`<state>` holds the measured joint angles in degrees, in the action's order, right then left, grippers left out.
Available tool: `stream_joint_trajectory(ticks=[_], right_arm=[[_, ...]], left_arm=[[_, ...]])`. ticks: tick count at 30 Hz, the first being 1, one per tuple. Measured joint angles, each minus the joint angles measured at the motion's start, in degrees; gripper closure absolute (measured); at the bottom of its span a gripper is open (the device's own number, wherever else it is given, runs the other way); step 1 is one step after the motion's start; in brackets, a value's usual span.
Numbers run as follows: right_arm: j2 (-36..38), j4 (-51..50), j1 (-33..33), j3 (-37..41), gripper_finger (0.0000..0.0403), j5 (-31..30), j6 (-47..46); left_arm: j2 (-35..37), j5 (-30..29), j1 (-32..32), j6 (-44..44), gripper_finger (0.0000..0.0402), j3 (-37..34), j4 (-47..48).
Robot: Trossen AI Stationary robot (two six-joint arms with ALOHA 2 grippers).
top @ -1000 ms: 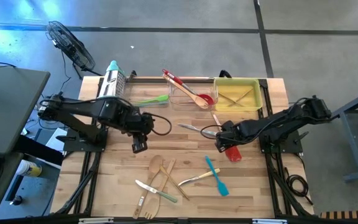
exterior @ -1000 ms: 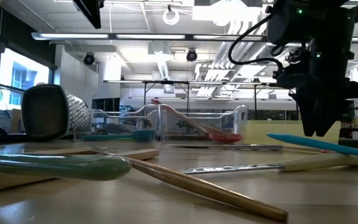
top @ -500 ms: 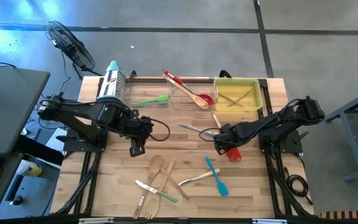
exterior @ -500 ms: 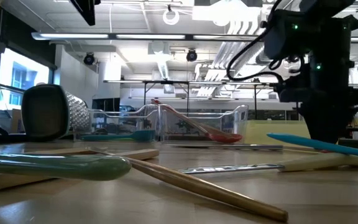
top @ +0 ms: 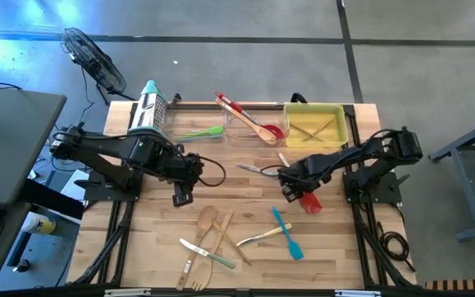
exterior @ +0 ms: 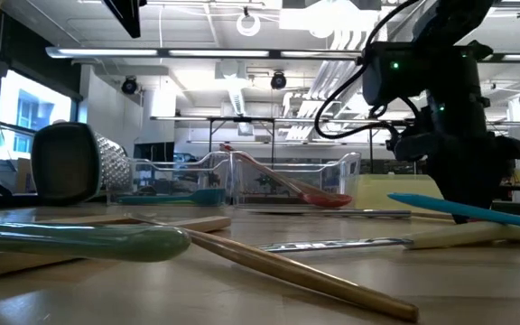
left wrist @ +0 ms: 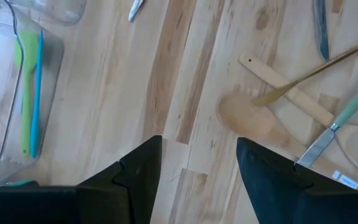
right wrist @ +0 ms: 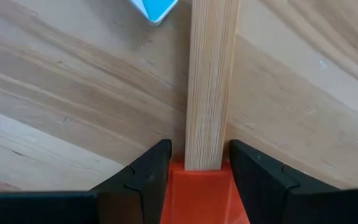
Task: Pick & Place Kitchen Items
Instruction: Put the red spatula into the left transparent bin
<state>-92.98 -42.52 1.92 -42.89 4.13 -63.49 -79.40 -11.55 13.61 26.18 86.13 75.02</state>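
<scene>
Right wrist view — the right gripper [right wrist: 194,165] straddles the red spatula [right wrist: 205,186], fingers apart beside its wooden handle [right wrist: 211,81]; left gripper [left wrist: 197,168] open.

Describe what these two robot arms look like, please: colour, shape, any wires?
Both arms are black, built of jointed sections. The left arm and right arm each end in a gripper with two flat, dark, wedge-shaped fingers. Black cables loop loosely beside the left gripper and above the right gripper. A small green light glows on the right arm.
</scene>
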Motion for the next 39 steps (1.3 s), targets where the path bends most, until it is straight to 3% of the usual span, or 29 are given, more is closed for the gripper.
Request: stream_joint_trajectory(ticks=[6,14,33,39], right_arm=[[-0.08,-0.14,-0.55,0.02,0.0256,-0.11,3.26],[-0.08,-0.12,-0.53,0.02,0.0342,-0.44,7.01],[-0.09,-0.92,-0.44,-0.24,0.0342,0.40,7.03],[0.74,-5.49,0.63,-2.95,0.0342,-2.12,6.92]], left_arm=[[0.02,-0.04,0.00,1.28,0.0201,0.00,-0.01],[0.01,-0.55,0.93,2.67,0.0201,0.00,0.04],[0.02,-1.57,1.92,4.47,0.0201,0.00,0.07],[0.02,-1.57,1.92,4.45,0.0201,0.00,0.03]])
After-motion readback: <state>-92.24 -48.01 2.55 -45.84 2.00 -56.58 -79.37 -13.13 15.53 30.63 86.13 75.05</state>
